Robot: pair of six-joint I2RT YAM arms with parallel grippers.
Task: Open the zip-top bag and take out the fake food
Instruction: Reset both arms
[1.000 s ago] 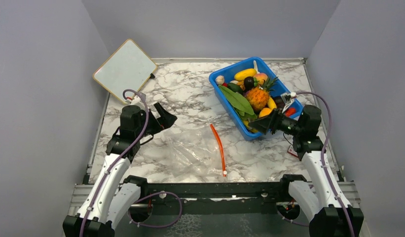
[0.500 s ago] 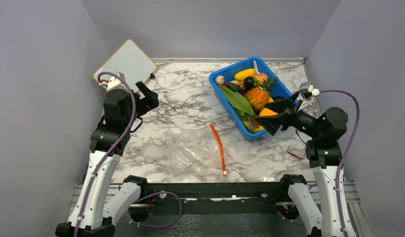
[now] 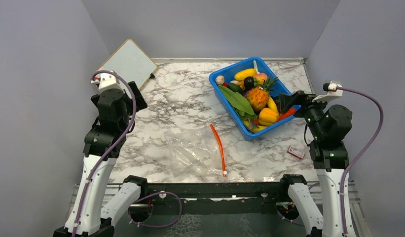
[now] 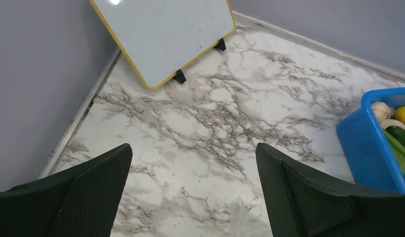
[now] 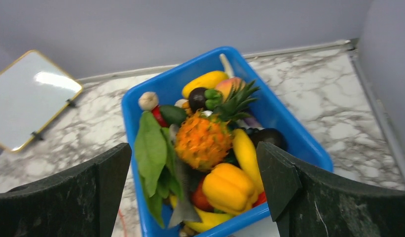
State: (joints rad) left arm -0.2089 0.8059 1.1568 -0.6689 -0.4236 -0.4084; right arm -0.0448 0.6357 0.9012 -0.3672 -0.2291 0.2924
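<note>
The zip-top bag (image 3: 193,150) lies flat on the marble table, its red-orange zip strip (image 3: 218,147) along the right side. It looks empty. The fake food sits in the blue bin (image 3: 225,106): an orange pineapple (image 5: 202,140), a yellow pepper (image 5: 230,187), a green leaf (image 5: 151,148) and a banana (image 5: 244,150). My right gripper (image 3: 287,101) hangs open at the bin's right rim with nothing held. It looks down on the food (image 5: 193,148). My left gripper (image 3: 137,95) is open and raised at the far left, well away from the bag, over bare marble (image 4: 193,148).
A yellow-framed whiteboard (image 3: 125,69) leans at the back left corner. A small red and white packet (image 3: 296,152) lies on the table near the right arm's base. Grey walls close in on the left, right and back.
My right gripper has opened wide and drawn back to the right from the bin, and the yellow pepper now lies in it. The left arm has lifted and swung left towards the wall.
</note>
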